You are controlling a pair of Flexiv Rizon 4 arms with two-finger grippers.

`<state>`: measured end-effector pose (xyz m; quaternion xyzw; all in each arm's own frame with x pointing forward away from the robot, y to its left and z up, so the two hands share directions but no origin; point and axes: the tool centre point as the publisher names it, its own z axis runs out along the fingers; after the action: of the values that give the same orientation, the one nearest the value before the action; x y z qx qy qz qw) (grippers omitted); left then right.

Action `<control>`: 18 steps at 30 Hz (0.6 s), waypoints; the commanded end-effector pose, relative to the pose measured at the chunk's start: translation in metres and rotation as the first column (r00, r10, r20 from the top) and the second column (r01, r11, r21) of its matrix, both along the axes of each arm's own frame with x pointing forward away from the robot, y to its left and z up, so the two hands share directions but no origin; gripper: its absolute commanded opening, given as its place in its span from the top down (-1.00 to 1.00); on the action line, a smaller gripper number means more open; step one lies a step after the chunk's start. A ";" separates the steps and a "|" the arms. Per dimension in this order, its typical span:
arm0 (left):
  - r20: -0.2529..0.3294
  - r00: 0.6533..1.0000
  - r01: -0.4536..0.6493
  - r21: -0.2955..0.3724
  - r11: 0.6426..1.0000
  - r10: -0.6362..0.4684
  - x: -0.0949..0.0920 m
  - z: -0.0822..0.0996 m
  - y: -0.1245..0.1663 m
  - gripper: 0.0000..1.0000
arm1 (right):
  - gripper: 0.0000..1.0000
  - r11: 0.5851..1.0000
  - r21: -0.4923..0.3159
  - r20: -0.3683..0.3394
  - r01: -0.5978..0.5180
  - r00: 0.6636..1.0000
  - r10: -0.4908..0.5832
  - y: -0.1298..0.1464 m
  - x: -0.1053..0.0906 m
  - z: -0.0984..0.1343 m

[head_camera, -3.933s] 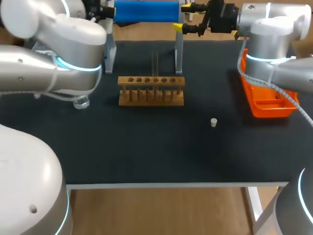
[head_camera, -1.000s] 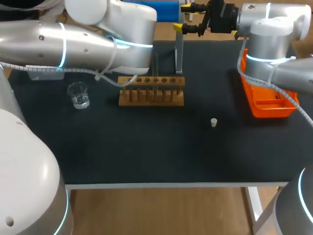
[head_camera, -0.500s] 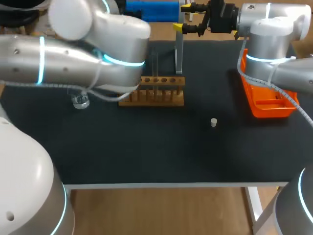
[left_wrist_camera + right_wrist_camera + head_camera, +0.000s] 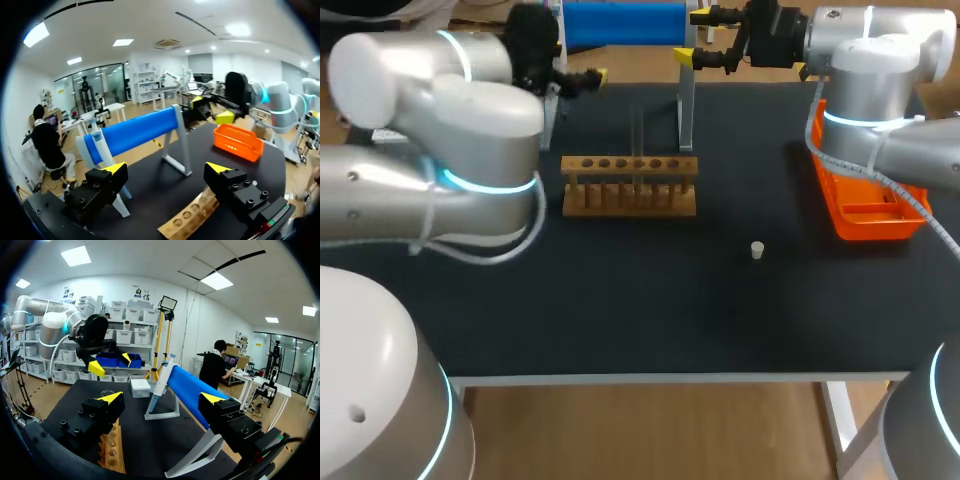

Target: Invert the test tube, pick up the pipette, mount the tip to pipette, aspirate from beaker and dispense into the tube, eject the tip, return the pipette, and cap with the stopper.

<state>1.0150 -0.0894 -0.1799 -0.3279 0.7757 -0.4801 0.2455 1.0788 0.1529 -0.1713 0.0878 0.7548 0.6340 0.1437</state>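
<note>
A wooden tube rack [image 4: 630, 185] stands mid-table with a thin glass test tube [image 4: 638, 135] upright in it. The rack [image 4: 192, 217] lies well below my left gripper [image 4: 167, 170], which is open and empty and faces the blue pipette stand [image 4: 140, 132]. In the head view this left gripper [image 4: 578, 78] is at the back, left of the rack. My right gripper [image 4: 702, 38] hovers open and empty by the stand's right leg. A pipette [image 4: 159, 386] hangs on the stand. A small white stopper [image 4: 757, 250] lies right of the rack. My left arm hides the beaker.
An orange tray [image 4: 865, 205] sits at the table's right edge, under my right arm. In the right wrist view a white box [image 4: 140, 387] stands beside the stand, and my left gripper [image 4: 107, 365] shows beyond the rack [image 4: 112, 450].
My left arm has swung back to the left; its gripper now points at the stand from behind the rack, and the arm covers the beaker. The right arm has not moved.
</note>
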 end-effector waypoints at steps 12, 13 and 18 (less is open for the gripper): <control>0.003 0.927 0.372 -0.138 0.918 -0.375 -0.020 -0.010 0.010 -1.00 | -1.00 1.000 -0.001 -0.001 -0.003 1.000 0.003 -0.001 0.000 0.000; 0.003 0.927 0.372 -0.138 0.918 -0.375 -0.020 -0.010 0.010 -1.00 | -1.00 1.000 -0.001 -0.001 -0.003 1.000 0.003 -0.001 0.000 0.000; 0.004 0.917 0.397 -0.117 0.911 -0.399 -0.018 -0.011 0.006 -1.00 | -1.00 1.000 -0.001 -0.001 -0.003 1.000 0.003 -0.001 0.000 0.000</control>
<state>0.9940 -0.0833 -0.1887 -0.2104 0.7942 -0.5535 0.1365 1.0788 0.1529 -0.1713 0.0878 0.7548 0.6340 0.1436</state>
